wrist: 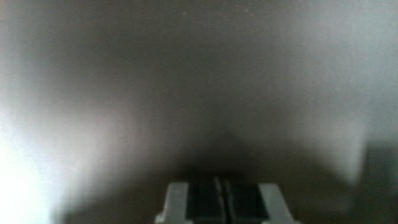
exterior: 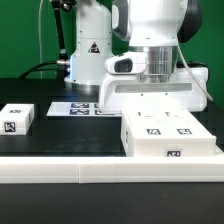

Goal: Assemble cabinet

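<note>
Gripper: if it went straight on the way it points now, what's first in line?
Most likely the table top: the gripper, fingers shut, points down at it, and the wrist view shows only a blurred pale surface close ahead. Exact gap unclear.

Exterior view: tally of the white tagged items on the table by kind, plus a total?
cabinet: 1
small tagged block: 1
marker board: 1
Total: 3
</note>
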Controlling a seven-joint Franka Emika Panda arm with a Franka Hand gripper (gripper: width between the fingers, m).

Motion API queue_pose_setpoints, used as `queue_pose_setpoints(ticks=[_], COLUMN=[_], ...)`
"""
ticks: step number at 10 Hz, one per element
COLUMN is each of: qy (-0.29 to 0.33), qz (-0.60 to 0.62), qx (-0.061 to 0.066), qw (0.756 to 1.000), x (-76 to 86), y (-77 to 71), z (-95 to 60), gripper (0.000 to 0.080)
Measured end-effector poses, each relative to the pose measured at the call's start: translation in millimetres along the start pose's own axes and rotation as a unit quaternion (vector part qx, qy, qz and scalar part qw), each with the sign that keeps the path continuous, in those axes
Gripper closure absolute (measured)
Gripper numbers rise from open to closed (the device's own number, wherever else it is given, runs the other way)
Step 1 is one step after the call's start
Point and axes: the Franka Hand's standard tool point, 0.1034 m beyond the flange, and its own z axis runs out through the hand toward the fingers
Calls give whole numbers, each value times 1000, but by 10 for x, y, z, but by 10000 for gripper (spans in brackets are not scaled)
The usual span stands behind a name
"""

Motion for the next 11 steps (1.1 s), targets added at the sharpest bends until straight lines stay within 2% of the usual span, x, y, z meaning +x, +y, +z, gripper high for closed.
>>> queue_pose_setpoints(ticks=[2,5,8,11], qy=[-1,3,8,6], qz=[-2,-13,-22,-22], qx=[0,0,1,1], qw=[1000,1000,1000,1000], x=[-1,15,113,92], y=[1,-10,-28,-25], z=[-12,-297,-557,-520], gripper=[797,797,797,797])
